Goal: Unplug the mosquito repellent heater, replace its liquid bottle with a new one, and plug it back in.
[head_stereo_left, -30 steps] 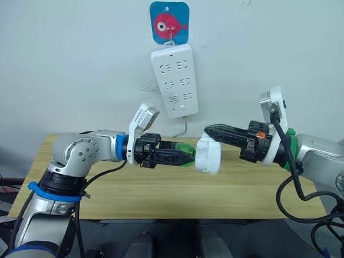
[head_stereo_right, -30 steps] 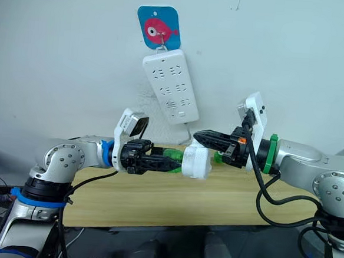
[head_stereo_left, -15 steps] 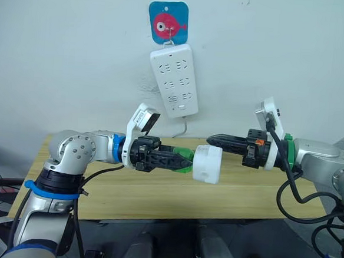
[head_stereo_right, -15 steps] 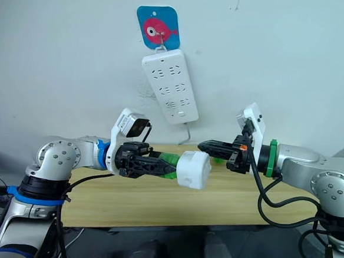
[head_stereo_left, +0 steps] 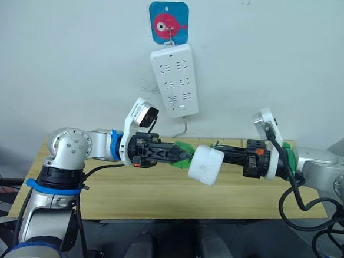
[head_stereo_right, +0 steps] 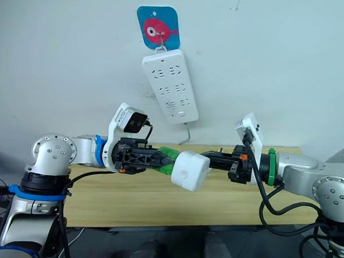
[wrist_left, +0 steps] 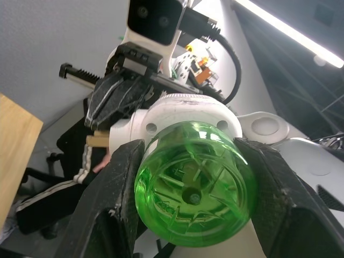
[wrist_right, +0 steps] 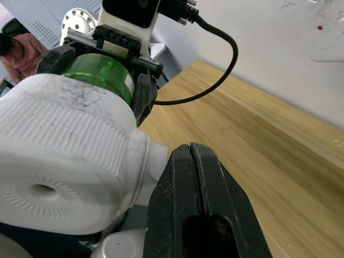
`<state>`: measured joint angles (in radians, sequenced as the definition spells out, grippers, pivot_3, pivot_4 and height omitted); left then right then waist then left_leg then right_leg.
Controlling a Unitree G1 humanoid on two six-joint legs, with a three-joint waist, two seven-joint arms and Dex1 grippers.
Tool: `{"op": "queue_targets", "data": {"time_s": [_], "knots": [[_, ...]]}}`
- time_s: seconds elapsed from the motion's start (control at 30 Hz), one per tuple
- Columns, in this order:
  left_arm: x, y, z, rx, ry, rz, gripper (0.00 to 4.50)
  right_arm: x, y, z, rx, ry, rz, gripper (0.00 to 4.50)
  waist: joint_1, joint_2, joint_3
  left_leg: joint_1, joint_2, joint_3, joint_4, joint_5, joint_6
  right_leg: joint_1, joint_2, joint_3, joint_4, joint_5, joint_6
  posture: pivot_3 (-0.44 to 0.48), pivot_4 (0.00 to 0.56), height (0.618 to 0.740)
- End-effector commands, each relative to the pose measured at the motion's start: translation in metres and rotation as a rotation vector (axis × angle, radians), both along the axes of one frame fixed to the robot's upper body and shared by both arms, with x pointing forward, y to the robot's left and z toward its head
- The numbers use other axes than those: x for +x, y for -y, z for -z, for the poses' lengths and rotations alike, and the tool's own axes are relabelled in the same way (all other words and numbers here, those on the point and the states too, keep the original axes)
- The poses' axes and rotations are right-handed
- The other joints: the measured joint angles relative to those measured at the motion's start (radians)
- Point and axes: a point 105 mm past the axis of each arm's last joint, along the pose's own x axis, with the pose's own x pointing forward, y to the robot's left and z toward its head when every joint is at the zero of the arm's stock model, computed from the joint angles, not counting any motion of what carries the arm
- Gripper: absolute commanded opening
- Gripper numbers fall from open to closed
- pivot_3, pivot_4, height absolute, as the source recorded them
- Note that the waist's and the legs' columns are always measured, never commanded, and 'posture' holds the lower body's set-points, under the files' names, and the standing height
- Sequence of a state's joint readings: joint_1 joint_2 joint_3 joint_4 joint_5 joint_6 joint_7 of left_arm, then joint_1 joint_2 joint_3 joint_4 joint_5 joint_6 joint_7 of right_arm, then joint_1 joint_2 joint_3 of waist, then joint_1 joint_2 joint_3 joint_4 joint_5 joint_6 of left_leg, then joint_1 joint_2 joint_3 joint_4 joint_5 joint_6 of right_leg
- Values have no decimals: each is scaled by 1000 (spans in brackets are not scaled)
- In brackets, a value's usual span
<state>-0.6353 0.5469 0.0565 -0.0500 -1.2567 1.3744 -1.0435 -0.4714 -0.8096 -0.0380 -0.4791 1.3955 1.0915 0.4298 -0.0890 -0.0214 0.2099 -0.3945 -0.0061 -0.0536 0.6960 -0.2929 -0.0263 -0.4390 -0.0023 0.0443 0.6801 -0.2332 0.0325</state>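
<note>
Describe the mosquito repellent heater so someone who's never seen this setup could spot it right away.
Start at the wooden table by the white wall, where the two robot arms meet. Between the left gripper and right gripper hangs the mosquito repellent heater, a rounded white block. Unlike the long power strip on the wall, it has a green bottle attached.

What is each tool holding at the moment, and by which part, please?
The left tool clamps the green liquid bottle by its sides, with the bottle seated in the white heater. The right tool is shut and beside the heater, holding nothing.
</note>
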Motion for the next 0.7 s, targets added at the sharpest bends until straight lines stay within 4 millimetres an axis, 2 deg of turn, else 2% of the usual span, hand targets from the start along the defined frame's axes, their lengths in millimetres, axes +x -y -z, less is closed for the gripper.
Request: {"op": "queue_targets", "data": {"time_s": [0.03, 0.7], "knots": [[0, -3, -15, -42, 56, -11, 2314, -17, -9, -5, 28, -5, -83, 0, 0, 0, 0, 0, 0, 0, 0, 0, 0, 0, 0, 0, 0, 0, 0, -167, 156, 740], [4, -4, -12, -38, 46, -54, 2314, -29, -12, -9, 81, -100, -116, 0, 0, 0, 0, 0, 0, 1, 0, 0, 0, 0, 0, 0, 0, 0, 0, -168, 154, 740]]}}
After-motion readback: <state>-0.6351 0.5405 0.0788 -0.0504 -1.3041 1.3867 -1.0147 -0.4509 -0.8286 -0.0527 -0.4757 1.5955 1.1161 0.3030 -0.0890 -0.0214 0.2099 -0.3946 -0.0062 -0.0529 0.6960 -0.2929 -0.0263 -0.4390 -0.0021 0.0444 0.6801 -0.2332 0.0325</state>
